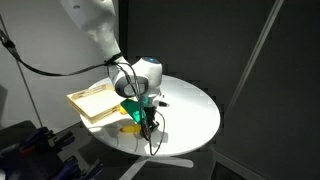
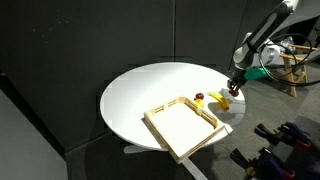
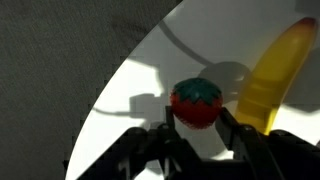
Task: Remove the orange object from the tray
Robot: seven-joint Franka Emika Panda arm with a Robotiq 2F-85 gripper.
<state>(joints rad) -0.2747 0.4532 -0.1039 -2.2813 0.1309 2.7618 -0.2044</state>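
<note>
My gripper (image 2: 237, 87) hangs closed on an object over the rim of the round table (image 2: 140, 95). In the wrist view its two dark fingers (image 3: 145, 155) are spread, with the orange object (image 3: 197, 103) clamped in the gap between them. The object is a round red-orange piece with a green top. It is held above the bare white table, not in the tray (image 2: 185, 127), and in an exterior view it hangs beyond the tray's far corner, at about 2 o'clock from the tray's middle. A banana (image 3: 270, 75) lies at 2 o'clock from it in the wrist view and at 8 o'clock in that exterior view. The tray looks bare to me, so I judge the removal all but done and the step in hand to be a clean release. To do that well, I would lower the piece to the table, open the jaws wide and lift straight up before swinging the arm anywhere. The piece is round and will likely roll at a touch, either back against the tray wall or toward the table edge close by. I would also keep the fingers off the banana, since a nudge there could push it into the object. I cannot tell from the wrist view how high the fingertips sit above the surface, so I would go slowly.
</note>
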